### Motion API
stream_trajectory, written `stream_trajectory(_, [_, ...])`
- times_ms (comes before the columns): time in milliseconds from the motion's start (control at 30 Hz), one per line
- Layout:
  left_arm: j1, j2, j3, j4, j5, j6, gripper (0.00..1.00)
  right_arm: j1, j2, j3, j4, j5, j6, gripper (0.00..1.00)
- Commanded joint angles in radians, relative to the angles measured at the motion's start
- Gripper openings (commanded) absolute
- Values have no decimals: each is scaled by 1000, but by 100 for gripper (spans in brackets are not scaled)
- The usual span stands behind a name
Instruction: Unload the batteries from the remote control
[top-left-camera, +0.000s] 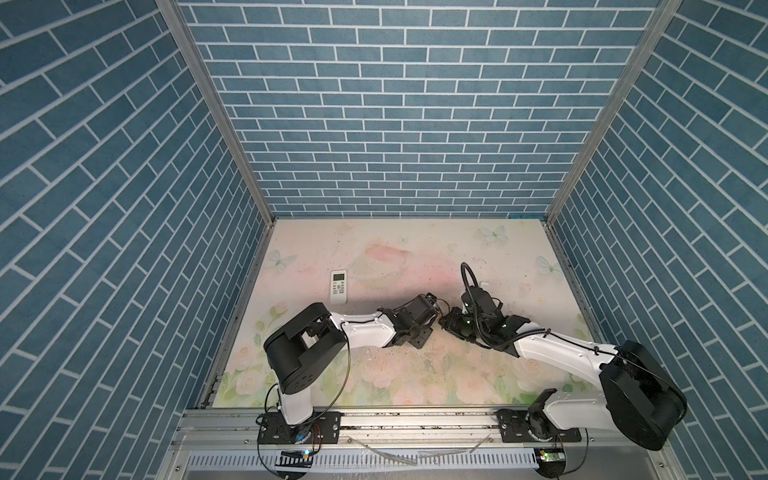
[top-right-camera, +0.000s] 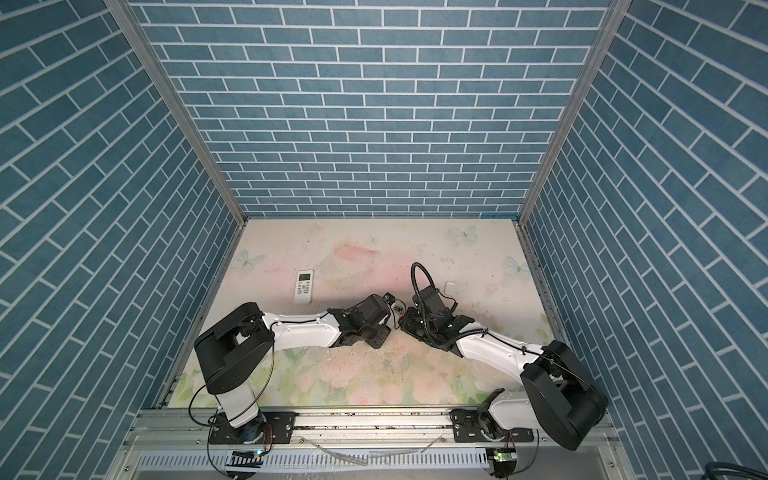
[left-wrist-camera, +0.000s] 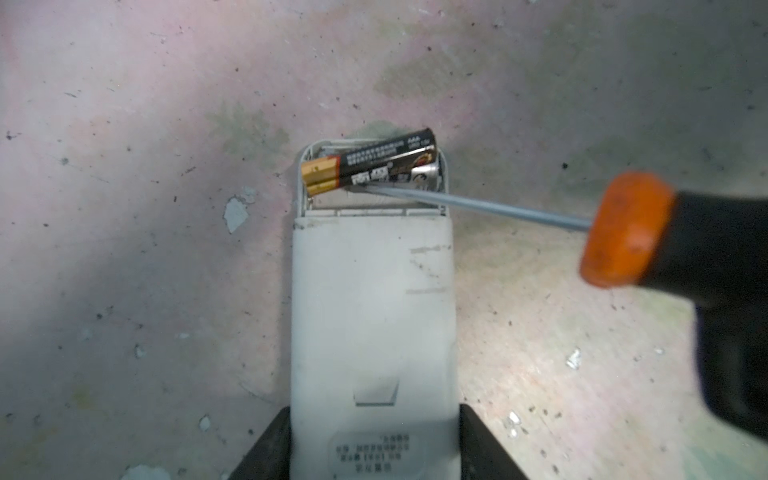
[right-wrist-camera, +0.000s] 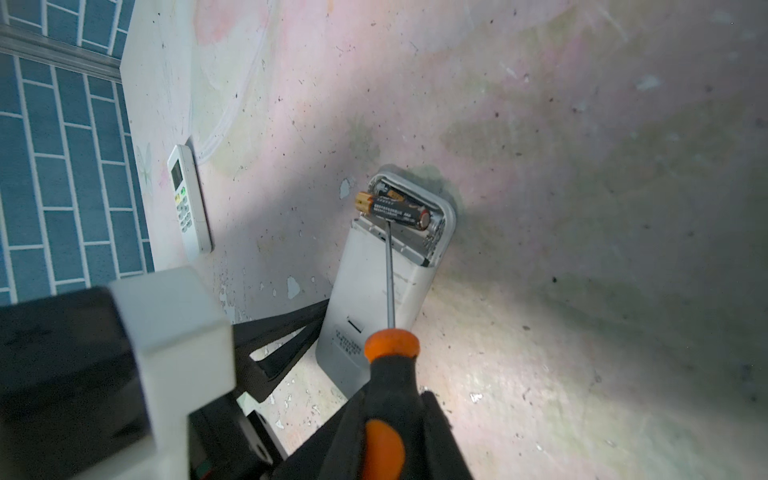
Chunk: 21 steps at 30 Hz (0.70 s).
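In the left wrist view, the white remote control (left-wrist-camera: 370, 299) lies face down on the table, its battery compartment uncovered at the far end. My left gripper (left-wrist-camera: 375, 409) is shut on its near end, one finger on each side. Two batteries (left-wrist-camera: 374, 156) (left-wrist-camera: 365, 178), black with gold ends, lie askew in the compartment. Their gold ends poke over one side rim. My right gripper (right-wrist-camera: 392, 399) is shut on the black-and-orange handle of a screwdriver (right-wrist-camera: 390, 274). Its tip sits under the nearer battery (right-wrist-camera: 395, 210). In both top views the grippers (top-left-camera: 432, 305) (top-left-camera: 446, 322) meet mid-table and hide the remote.
A second white remote (top-left-camera: 338, 285) (top-right-camera: 304, 286) lies face up to the left of the grippers, also in the right wrist view (right-wrist-camera: 189, 199). A small white cover (top-right-camera: 449, 286) lies just behind the right arm's wrist. Blue brick-patterned walls enclose the floral table (top-left-camera: 415, 374).
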Motion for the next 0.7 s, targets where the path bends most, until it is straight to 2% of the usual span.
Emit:
stream_trajectory(0, [-4,118,-82,-223,94,-6,59,-4,-8,51,8,12,-21,0])
stream_trajectory(667, [-4,132,-69,-233,93,-34,59,0,-63,35,-58,25,-5,0])
